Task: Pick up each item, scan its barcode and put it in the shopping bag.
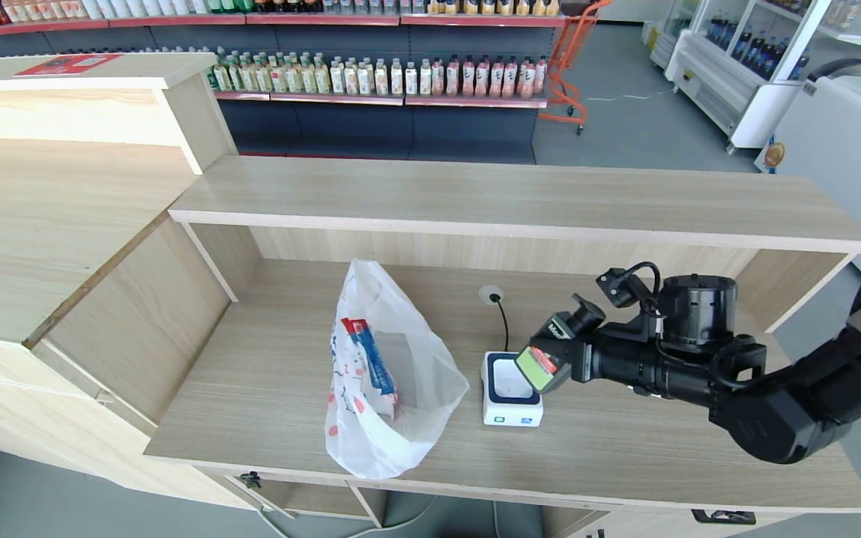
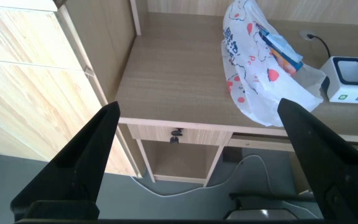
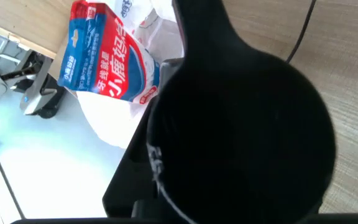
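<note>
A white plastic shopping bag [image 1: 408, 388] with red print stands open on the wooden counter [image 1: 625, 448], holding a blue and red packet [image 1: 371, 357]. Just right of it sits the white barcode scanner [image 1: 511, 403]. My right gripper [image 1: 554, 357] is shut on a small green item with a red label [image 1: 539, 368], held tilted just above the scanner's window. The right wrist view looks past a dark mass to the packet [image 3: 101, 56] in the bag. My left gripper [image 2: 197, 168] hangs open, off the counter's front edge, with the bag [image 2: 250, 74] and the scanner [image 2: 351, 78] beyond it.
A raised ledge [image 1: 520, 198] runs along the back of the counter. The scanner's black cable [image 1: 504, 321] leads to a round port behind it. A wooden side cabinet with drawers [image 2: 23, 93] stands on the left. Bottle shelves and a freezer are farther off.
</note>
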You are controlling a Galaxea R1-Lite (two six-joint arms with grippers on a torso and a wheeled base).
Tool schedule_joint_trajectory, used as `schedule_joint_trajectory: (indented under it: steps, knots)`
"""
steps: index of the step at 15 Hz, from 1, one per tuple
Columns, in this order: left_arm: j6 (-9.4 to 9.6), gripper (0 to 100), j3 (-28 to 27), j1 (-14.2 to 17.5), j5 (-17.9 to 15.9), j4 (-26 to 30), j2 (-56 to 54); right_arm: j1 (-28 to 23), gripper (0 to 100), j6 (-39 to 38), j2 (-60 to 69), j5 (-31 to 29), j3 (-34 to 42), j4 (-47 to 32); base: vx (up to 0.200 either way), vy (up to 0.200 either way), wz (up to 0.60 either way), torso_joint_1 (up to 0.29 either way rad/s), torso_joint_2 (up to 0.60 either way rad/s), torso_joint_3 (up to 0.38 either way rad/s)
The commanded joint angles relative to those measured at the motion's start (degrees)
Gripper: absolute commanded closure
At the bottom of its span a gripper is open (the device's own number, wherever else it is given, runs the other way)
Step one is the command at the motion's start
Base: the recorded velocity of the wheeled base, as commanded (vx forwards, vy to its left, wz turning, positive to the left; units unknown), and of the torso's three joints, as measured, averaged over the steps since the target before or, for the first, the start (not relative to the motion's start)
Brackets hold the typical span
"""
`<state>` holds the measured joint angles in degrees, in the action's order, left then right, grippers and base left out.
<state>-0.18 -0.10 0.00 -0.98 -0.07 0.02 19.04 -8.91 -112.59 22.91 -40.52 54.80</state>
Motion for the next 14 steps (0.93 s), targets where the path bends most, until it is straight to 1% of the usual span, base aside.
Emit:
schedule_joint_trajectory:
  steps: [1,3,9,10,14]
  knots:
    - [0.09,0,0.01,0.00,0.01,-0.01,-0.02,-0.06,100,0.56,5.54,0.03,4.22,0.22,0.000,0.000,0.00,0.000,0.00,0.000]
    - [-0.17,0,0.01,0.00,0.01,-0.01,-0.02,-0.50,100,0.47,6.51,0.12,4.66,0.13,0.000,0.000,0.00,0.000,0.00,0.000]
    - [-0.26,0,0.01,0.00,0.01,-0.01,-0.02,-0.67,100,-0.32,6.33,0.38,4.49,0.13,0.000,0.200,0.00,-0.002,0.00,0.006]
    - [0.01,0,0.01,0.00,0.01,-0.01,-0.02,-0.67,100,-0.32,5.63,0.30,4.13,0.05,0.000,0.200,0.00,0.032,0.01,0.002]
    - [-0.17,0,0.01,0.00,0.01,-0.01,-0.02,-0.58,100,0.91,1.50,-0.05,1.85,0.22,0.000,0.000,0.00,0.000,0.00,0.000]
